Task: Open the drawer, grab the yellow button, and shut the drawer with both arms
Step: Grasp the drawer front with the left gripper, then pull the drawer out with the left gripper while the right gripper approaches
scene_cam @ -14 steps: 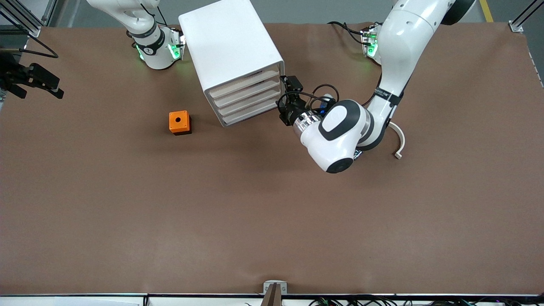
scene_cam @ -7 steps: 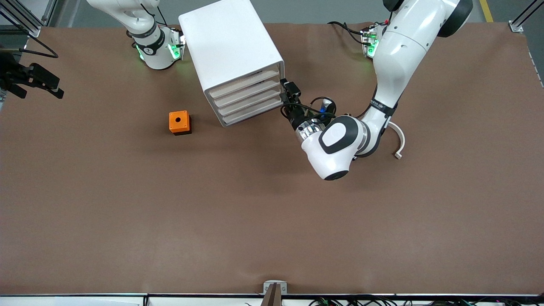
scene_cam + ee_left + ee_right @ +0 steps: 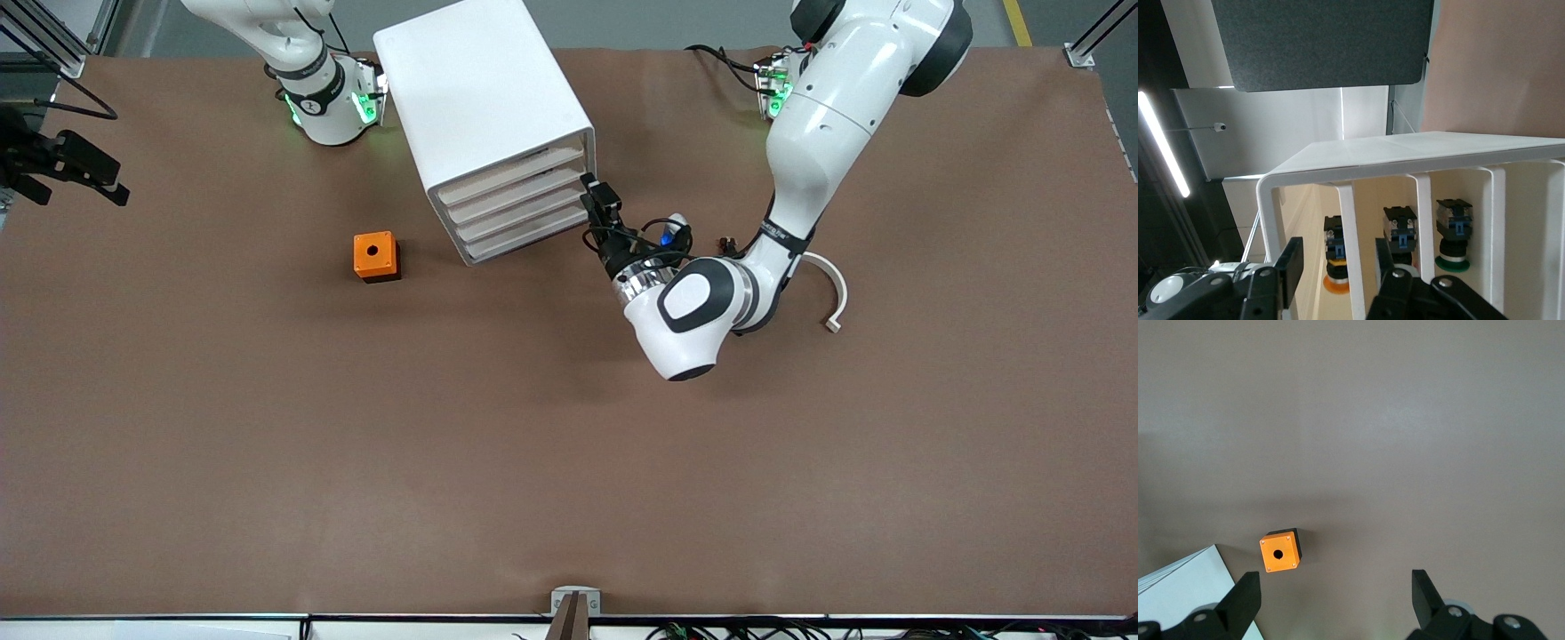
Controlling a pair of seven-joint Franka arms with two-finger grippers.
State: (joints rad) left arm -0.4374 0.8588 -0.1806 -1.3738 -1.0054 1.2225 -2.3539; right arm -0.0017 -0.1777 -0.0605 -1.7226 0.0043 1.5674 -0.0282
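compartments (image 3: 520, 203) all sit open in the white cabinet (image 3: 484, 98), with no fronts closing them. my left claw (image 3: 597, 200) is well above the desk at the end of those compartments that lies toward the left arm's end of the desk (image 3: 569, 462), right against the cabinet's corner. whether it is apart or clamped on something i cannot tell, nor which of the four it meets.

in the left wrist view the cabinet (image 3: 1418, 150) fills the lower right, and three small buttons show between its white ribs. the button (image 3: 1336, 277) with the orange cap is in the compartment closest to my claw (image 3: 1338, 273). a white-capped button (image 3: 1400, 240) comes next, then a green-capped one (image 3: 1453, 243). all three are still inside the cabinet.

my right claw (image 3: 67, 164) waits in the air over the desk edge at the right arm's end, well apart from everything, its fingers (image 3: 1245, 600) spread wide with nothing between them. its wrist view looks down on the orange cube (image 3: 1279, 553) and a corner of the cabinet (image 3: 1185, 587).

that cube (image 3: 375, 256) stands on the desk beside the cabinet, toward the right arm's end. a curved white piece (image 3: 834, 298) lies on the desk near my left arm's elbow.
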